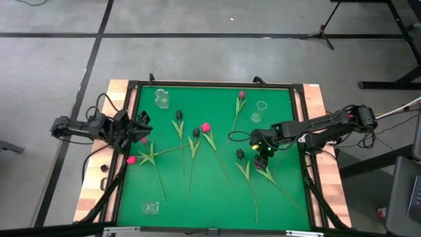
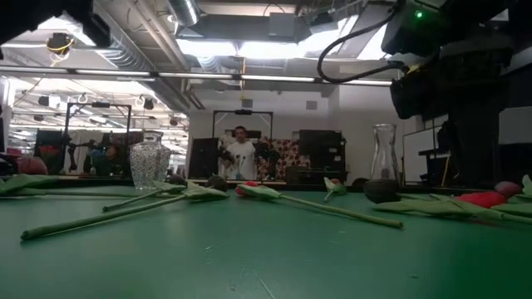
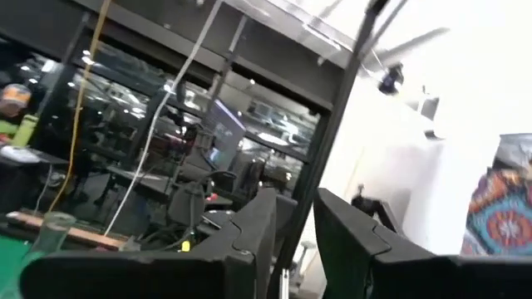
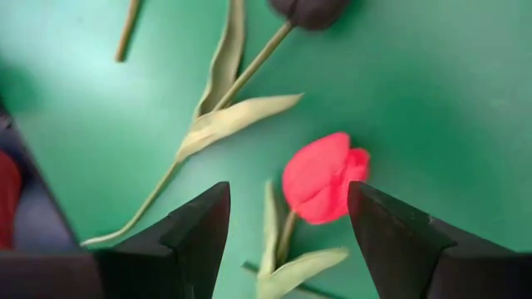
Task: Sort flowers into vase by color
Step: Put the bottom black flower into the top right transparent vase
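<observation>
Red tulip (image 4: 322,178) on green table (image 1: 283,118), right claw (image 4: 287,228) apart above it, left claw (image 3: 295,241) nearly together.

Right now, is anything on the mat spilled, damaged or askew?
Nothing stands out: long-stemmed artificial tulips lie loose on the green mat, three clear glass vases are on it, open right gripper hovers over a pink-red tulip head.

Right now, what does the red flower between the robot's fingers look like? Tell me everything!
The red tulip has a small, bright pink-red head that looks like soft fabric, closed like a bud. Its thin green stem runs down from the head, with pale green leaves beside it. It lies flat on the green table. The right gripper hangs above it, fingers open on either side, not touching it.
</observation>
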`<move>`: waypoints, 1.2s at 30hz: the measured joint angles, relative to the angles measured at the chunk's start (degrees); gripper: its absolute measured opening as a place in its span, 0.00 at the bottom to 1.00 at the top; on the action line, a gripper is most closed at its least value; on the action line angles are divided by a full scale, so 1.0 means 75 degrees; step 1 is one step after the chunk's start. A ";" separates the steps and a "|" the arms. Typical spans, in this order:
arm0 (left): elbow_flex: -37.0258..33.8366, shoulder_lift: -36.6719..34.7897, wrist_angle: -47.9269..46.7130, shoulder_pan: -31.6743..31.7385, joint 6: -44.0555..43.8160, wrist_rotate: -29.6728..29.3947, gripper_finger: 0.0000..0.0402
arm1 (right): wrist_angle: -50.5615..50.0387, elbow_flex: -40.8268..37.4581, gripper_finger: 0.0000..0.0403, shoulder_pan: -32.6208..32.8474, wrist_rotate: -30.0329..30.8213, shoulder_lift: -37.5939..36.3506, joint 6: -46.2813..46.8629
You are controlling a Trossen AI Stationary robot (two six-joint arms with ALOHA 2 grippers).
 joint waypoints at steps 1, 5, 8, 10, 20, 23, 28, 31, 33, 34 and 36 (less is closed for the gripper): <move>0.0112 0.0212 0.0001 -0.0032 0.0167 0.0047 0.22 | 0.0009 0.0000 0.60 0.0000 -0.0069 0.0000 0.0016; 0.0600 0.1165 -0.0020 -0.0168 0.0605 0.0116 0.28 | -0.0027 0.0146 0.60 0.0000 0.0005 0.0000 0.0018; 0.1077 0.1961 -0.0014 -0.0300 0.0595 0.0177 0.32 | -0.0008 0.0529 0.60 0.0000 0.0277 0.0000 -0.0021; 0.1429 0.2503 -0.0011 -0.0386 0.0327 0.0147 0.35 | -0.0024 0.0876 0.60 0.0006 0.0601 0.0000 -0.0094; 0.3538 0.4194 -0.2265 -0.0611 0.0035 -0.0558 0.36 | -0.0566 0.1731 0.60 0.1273 0.3735 0.0002 0.0905; 0.3959 0.4309 -0.3282 -0.0610 0.0019 -0.1199 0.36 | -0.0867 0.1734 0.60 0.1748 0.4570 0.0143 0.1806; 0.4091 0.4334 -0.4082 -0.0610 -0.0418 -0.1992 0.36 | -0.1168 0.1731 0.60 0.2212 0.4941 0.0831 0.2690; 0.4091 0.4337 -0.4448 -0.0610 -0.0673 -0.2037 0.36 | -0.1036 0.1731 0.60 0.2270 0.4943 0.1421 0.2802; 0.4090 0.4337 -0.4508 -0.0610 -0.0769 -0.2034 0.36 | -0.0802 0.1731 0.60 0.2256 0.4864 0.1737 0.2766; 0.4088 0.4336 -0.4507 -0.0610 -0.0773 -0.2035 0.36 | -0.0663 0.1731 0.60 0.2255 0.4787 0.1862 0.2672; 0.4088 0.4334 -0.4505 -0.0610 -0.0779 -0.2035 0.36 | -0.0353 0.1731 0.60 0.2253 0.4669 0.2055 0.2515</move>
